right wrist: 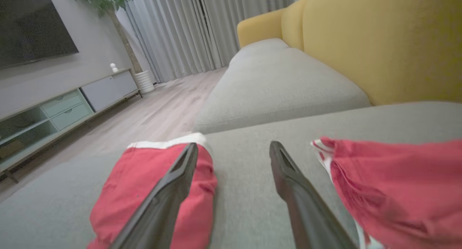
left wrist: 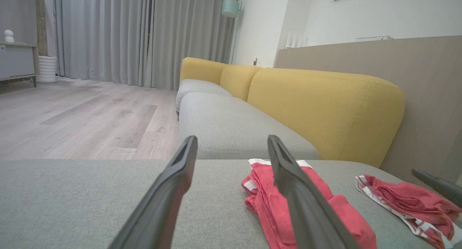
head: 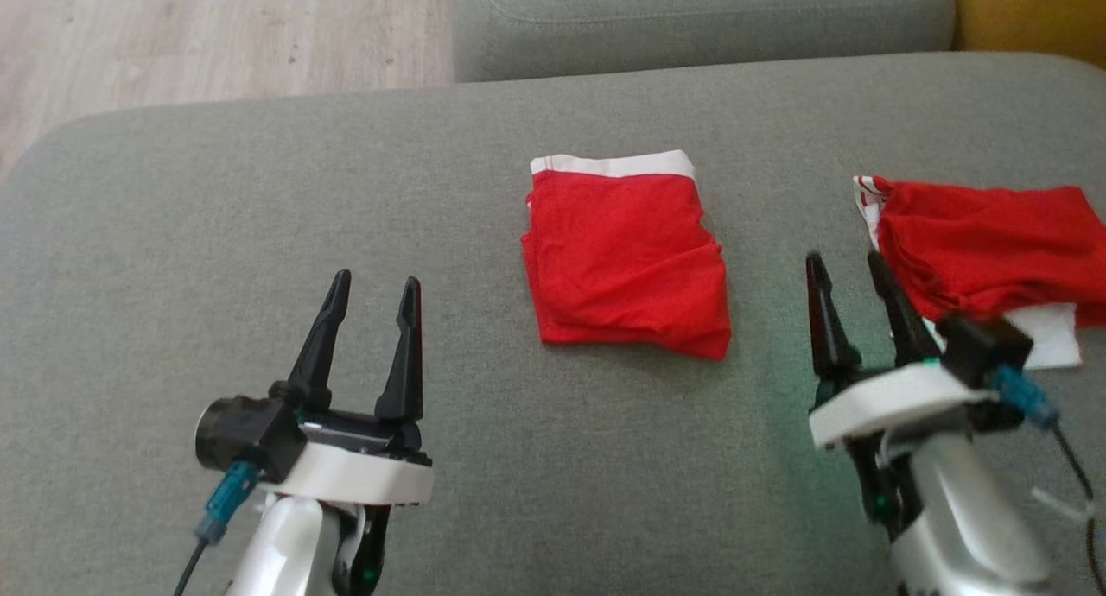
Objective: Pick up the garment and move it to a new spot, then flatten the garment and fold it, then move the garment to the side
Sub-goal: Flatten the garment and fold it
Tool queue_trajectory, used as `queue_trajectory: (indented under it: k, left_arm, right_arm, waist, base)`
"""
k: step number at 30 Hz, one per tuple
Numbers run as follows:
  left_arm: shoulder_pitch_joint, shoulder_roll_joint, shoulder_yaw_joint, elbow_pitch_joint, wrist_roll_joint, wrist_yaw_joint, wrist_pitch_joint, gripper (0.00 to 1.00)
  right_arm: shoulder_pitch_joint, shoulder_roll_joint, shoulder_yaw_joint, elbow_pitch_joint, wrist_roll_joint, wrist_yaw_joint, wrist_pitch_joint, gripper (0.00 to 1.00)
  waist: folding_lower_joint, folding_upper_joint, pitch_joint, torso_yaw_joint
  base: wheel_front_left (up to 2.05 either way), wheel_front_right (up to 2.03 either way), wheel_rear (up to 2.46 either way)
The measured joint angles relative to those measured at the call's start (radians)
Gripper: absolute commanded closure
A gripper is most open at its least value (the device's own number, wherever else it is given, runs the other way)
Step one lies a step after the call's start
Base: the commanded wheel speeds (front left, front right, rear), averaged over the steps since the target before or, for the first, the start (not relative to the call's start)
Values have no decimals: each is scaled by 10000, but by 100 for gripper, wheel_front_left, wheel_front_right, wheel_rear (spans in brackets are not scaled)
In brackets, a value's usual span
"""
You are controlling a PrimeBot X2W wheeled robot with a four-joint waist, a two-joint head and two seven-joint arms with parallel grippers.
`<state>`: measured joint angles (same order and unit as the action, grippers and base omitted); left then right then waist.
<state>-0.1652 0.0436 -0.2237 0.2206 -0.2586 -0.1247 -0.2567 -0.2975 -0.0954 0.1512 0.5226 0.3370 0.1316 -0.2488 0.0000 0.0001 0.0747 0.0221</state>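
Note:
A folded red garment (head: 624, 255) with a white waistband lies flat in the middle of the grey cushion (head: 259, 199). It also appears as the garment (left wrist: 267, 202) in the left wrist view and the garment (right wrist: 144, 184) in the right wrist view. My left gripper (head: 375, 287) hovers open to its left, well apart from it. My right gripper (head: 844, 265) stands open between that garment and a second, crumpled red garment (head: 985, 242) at the right, with nothing between its fingers. The crumpled garment (right wrist: 393, 191) lies just right of the right fingers.
The yellow sofa backrest (left wrist: 317, 108) runs along the far right side. A second grey seat cushion (head: 691, 17) lies beyond the one in use. Wooden floor (head: 173, 34) borders the cushion at the upper left.

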Motion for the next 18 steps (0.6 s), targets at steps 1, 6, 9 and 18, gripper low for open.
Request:
queue_trajectory:
  k: [1, 6, 9, 18]
  left_arm:
    - [0, 0, -8, 0, 0, 0, 0, 0]
    - [-7, 0, -56, 0, 0, 0, 0, 0]
    - [-30, 0, -123, 0, -2, 0, 0, 0]
    - [-602, -2, -662, 23, -213, -2, 0, 0]
  right_arm:
    - [261, 96, -151, -169, -150, 0, -8, 0]
    - [593, 341, -456, -867, -658, 0, -10, 0]
    - [555, 345, -458, -1114, -851, 0, -19, 27]
    - [-1197, 347, 8, -441, -1444, 0, 499, 100]
  waist:
    - [0, 0, 42, -32]
    - [0, 0, 267, -52]
    - [0, 0, 436, 83]
    - [1, 0, 1205, 976]
  base:
    - [0, 0, 0]
    - [0, 0, 0]
    - [0, 0, 0]
    - [0, 0, 0]
